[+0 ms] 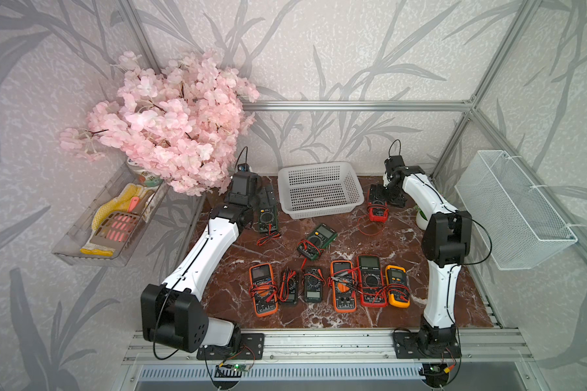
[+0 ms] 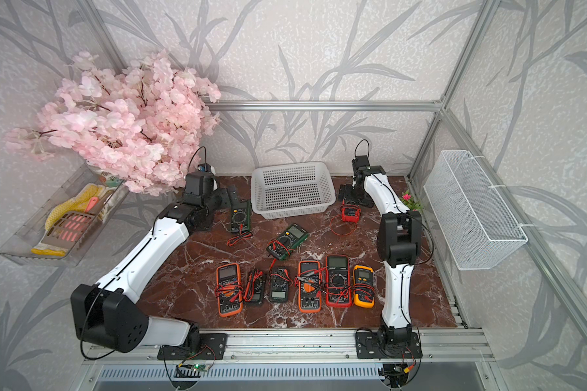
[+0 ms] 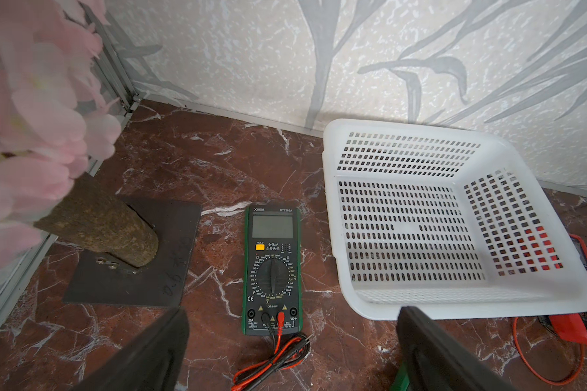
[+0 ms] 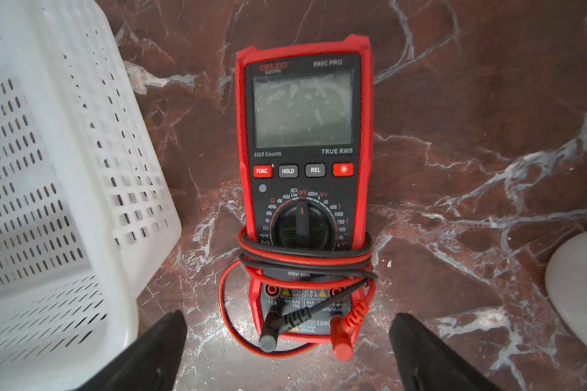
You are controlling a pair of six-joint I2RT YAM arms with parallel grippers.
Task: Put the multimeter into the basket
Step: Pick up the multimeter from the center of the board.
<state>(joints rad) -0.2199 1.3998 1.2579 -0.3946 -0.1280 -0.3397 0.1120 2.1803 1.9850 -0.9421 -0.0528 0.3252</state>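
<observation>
Either side of the basket, the left end effector gapes empty over a green multimeter, and the right end effector gapes empty over a red multimeter.

Both wrist cameras, the right one lower, share the basket.

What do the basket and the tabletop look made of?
The basket looks like moulded white plastic, matte: slotted grid walls, rounded flared rim. The tabletop looks like glossy red-brown marble or a marble print: white veins, soft glare.
</observation>
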